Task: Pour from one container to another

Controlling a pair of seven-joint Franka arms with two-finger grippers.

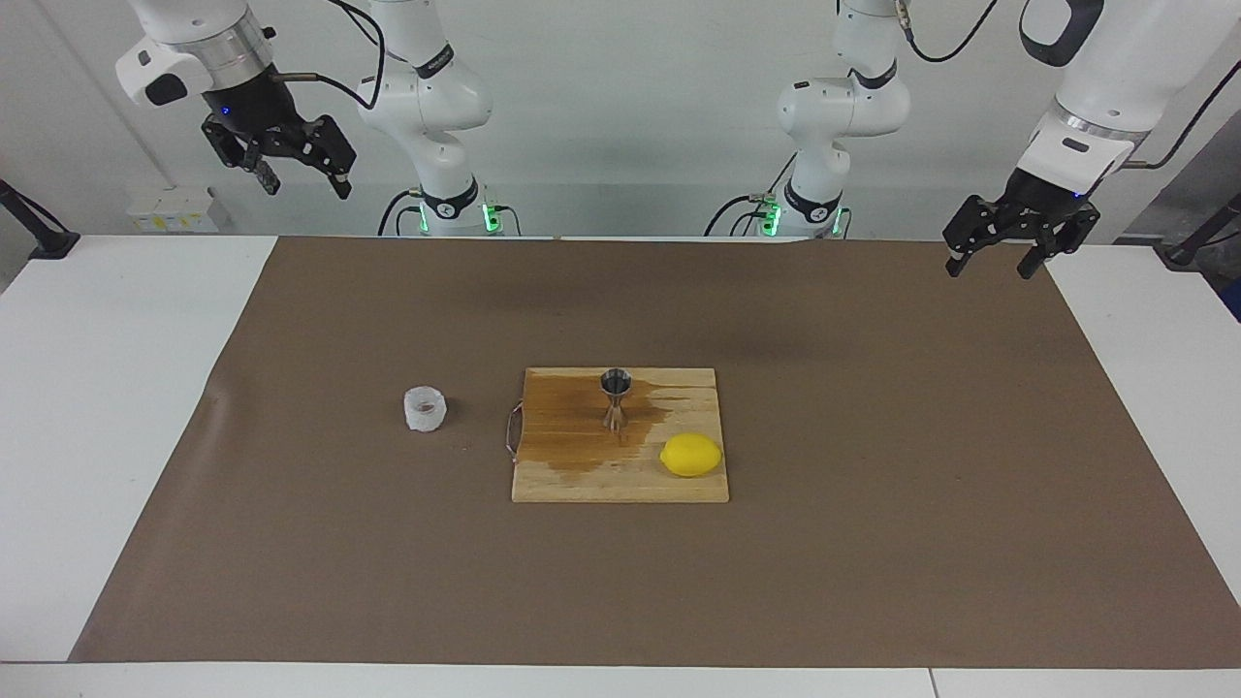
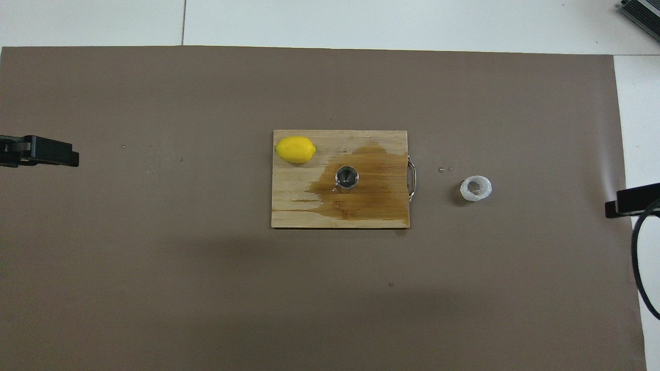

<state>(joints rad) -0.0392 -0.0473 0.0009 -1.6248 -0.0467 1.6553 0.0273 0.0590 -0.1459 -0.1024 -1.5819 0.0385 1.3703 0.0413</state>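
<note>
Both my grippers hang empty with their jaws spread wide. The left gripper (image 1: 1008, 254) is up in the air over the mat's edge at the left arm's end of the table; the right gripper (image 1: 281, 165) is higher, just past the mat's edge at the right arm's end of the table. Neither is close to anything.

From there outward: the plastic cup (image 1: 425, 408) stands upright on the brown mat (image 1: 873, 504), toward the right arm's end, just apart from the handle end of the cutting board (image 1: 582, 480). The jigger (image 1: 616, 397) stands upright on the board, in the middle of a wet brown stain (image 1: 567, 427), and a lemon (image 1: 691, 455) lies on the board's corner toward the left arm's end, farther from the robots than the jigger.

What matters for a next reach, as I judge it — the cup lies on the right arm's side of the board, so the right gripper is the nearer one, and it would have to come down and out over the table. The cup is round and squat — no long axis to line up with, any side grip would do.
</note>
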